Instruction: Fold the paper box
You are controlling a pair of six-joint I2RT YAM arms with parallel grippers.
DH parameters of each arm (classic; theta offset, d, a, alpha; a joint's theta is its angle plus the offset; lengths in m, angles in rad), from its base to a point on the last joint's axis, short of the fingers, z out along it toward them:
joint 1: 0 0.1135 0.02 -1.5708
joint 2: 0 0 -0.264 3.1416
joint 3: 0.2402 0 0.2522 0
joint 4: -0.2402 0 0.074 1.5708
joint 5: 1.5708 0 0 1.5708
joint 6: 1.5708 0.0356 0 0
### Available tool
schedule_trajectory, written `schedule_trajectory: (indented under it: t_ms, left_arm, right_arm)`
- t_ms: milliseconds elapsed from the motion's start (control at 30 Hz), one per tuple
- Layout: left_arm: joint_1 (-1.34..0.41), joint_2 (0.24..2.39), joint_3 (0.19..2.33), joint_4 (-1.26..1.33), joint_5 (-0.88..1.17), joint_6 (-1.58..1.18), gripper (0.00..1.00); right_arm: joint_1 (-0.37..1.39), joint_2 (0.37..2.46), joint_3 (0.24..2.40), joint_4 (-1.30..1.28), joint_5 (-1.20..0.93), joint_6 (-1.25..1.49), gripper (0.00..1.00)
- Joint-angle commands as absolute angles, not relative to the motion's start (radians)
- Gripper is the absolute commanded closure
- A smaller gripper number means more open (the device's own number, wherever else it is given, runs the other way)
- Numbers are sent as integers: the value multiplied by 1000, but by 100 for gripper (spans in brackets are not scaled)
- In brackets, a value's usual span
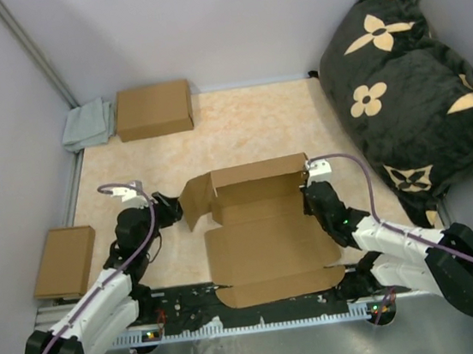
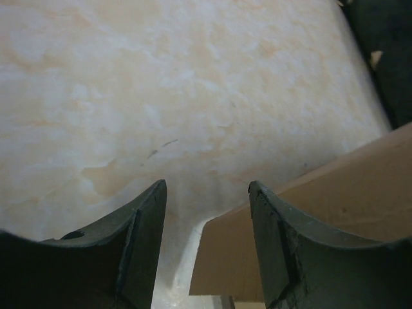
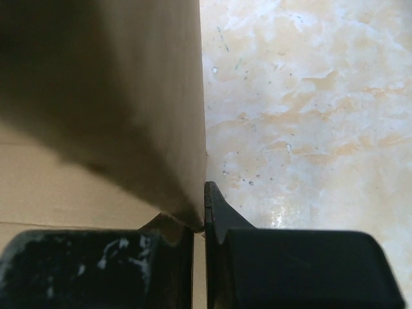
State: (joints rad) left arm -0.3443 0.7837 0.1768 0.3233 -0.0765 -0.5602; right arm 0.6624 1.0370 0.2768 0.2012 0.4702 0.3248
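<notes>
Two robot arms reach in from the near edge of a pale, orange-marbled surface (image 1: 247, 124) enclosed by light grey walls. There are three cardboard items, one cloth and one cushion.

At far left a closed brown box (image 1: 64, 261) lies by the surface's edge. Behind it, in the far left corner, a folded grey-green cloth (image 1: 88, 124) touches a second closed brown box (image 1: 153, 109).

The left claw (image 1: 170, 211) (image 2: 206, 187) stands open with nothing between its fingers. It sits just left of the paper box (image 1: 266, 242) (image 2: 335, 212) (image 3: 96, 96), close beside the tilted left flap. In the left wrist view the flap's edge shows past the right-hand finger.

The paper box lies in the middle of the surface, between the two claws. It is partly folded: its back wall and side flaps are raised, and its wide front panel lies flat toward the arm bases.

The right claw (image 1: 310, 189) (image 3: 201, 206) is at the box's right rear corner, clamped tight on the edge of the upright side wall.

At far right a large black cushion (image 1: 406, 78) with tan flower shapes leans in the corner.
</notes>
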Motion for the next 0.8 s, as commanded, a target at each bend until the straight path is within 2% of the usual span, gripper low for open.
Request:
schedule_trajectory:
  t_ms: [0, 200, 333, 600, 767]
  left_arm:
    - [-343, 758, 136, 509, 137, -522, 39]
    - [-345, 830, 140, 621, 318, -512, 39]
    - [-357, 827, 148, 580, 358, -513, 40]
    - [-370, 631, 136, 321, 286, -552, 41]
    - [-374, 543, 76, 320, 302, -581, 41]
  right_arm:
    - [656, 1045, 328, 248, 403, 360, 100]
    - [655, 1048, 345, 238, 356, 353, 100]
    - [655, 1052, 364, 209, 363, 344, 100]
    - [647, 1068, 406, 156, 375, 357, 100]
    - [645, 1080, 412, 170, 362, 367, 100]
